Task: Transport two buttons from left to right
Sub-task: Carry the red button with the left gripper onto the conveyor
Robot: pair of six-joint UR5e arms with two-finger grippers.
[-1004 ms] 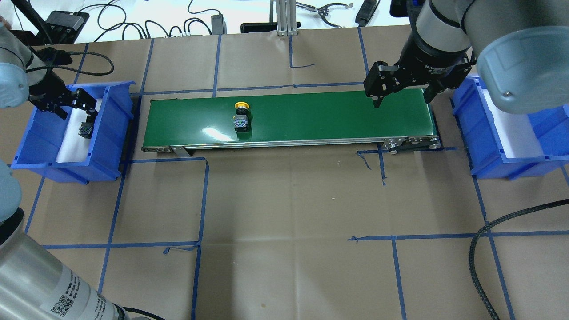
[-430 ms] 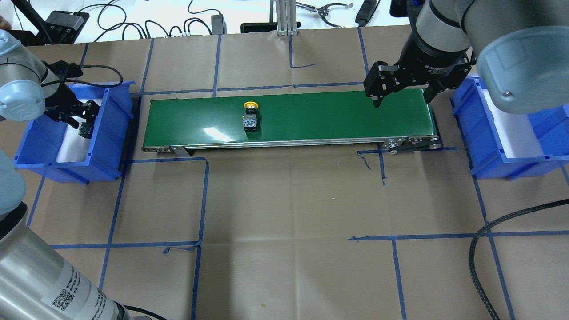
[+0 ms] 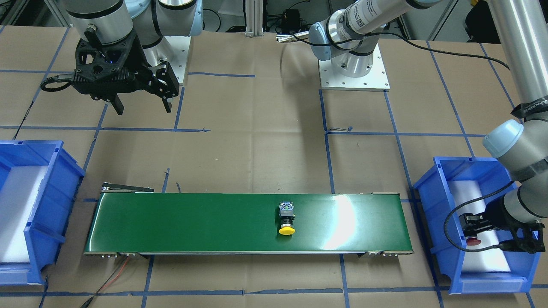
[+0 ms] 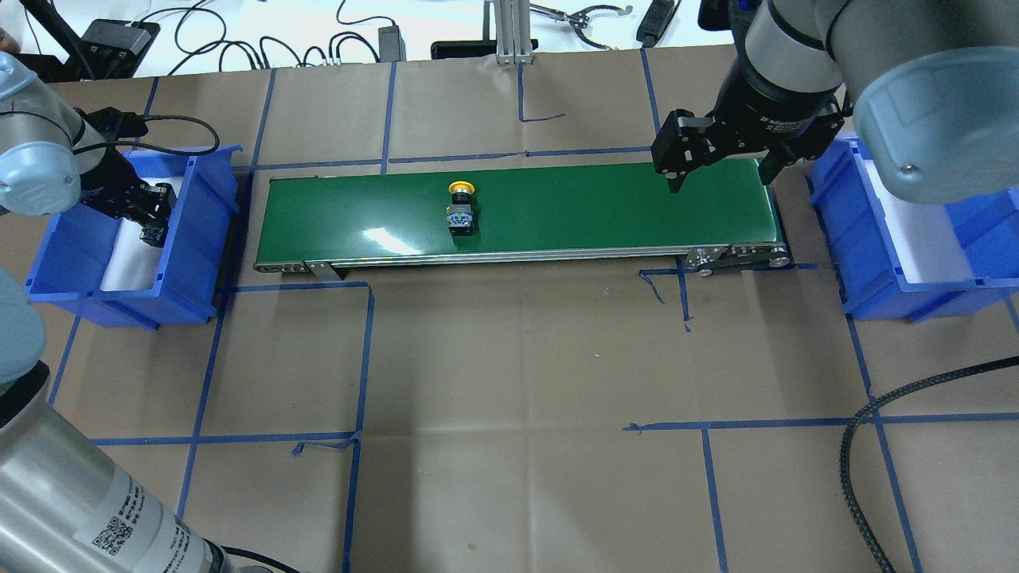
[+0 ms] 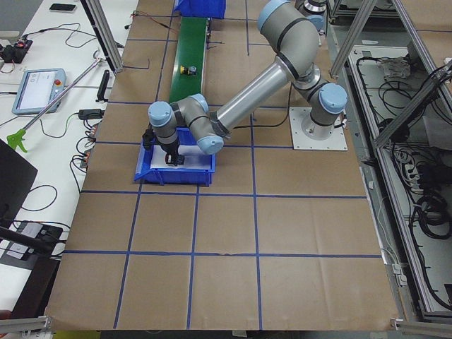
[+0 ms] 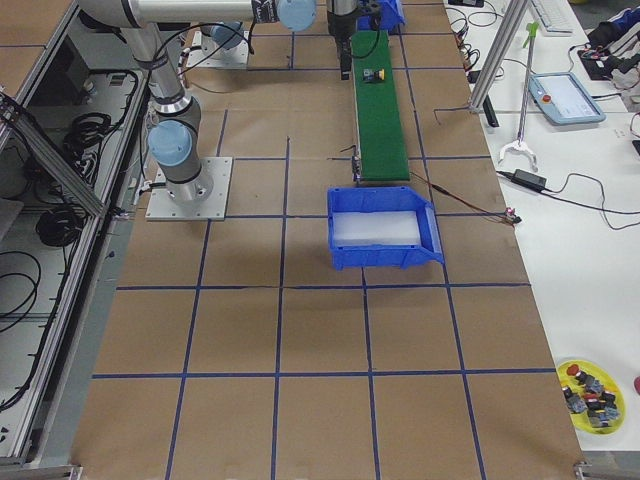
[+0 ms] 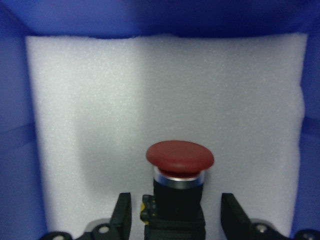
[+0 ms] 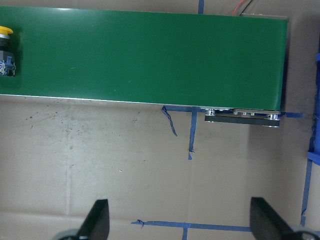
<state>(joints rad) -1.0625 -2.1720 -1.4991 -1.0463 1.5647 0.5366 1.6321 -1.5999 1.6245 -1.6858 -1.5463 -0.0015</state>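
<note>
The yellow button (image 4: 462, 208) lies on its side on the green conveyor belt (image 4: 597, 207), a little left of its middle; it also shows in the front view (image 3: 286, 220) and at the right wrist view's left edge (image 8: 5, 47). The red button (image 7: 180, 157) lies on white foam in the left blue bin (image 4: 211, 231). My left gripper (image 7: 177, 220) is low in that bin, its fingers (image 7: 122, 215) open on either side of the button's black body with a gap each side. My right gripper (image 4: 720, 179) hangs open and empty above the belt's right end.
The right blue bin (image 4: 844, 239) with white foam stands just past the belt's right end. A black braided cable (image 4: 860, 446) curls at the front right. Cables and an aluminium post (image 4: 509, 32) lie behind the table.
The yellow button has travelled right along the belt. My left gripper has moved down over the red button in the left bin. The right arm has not moved.
</note>
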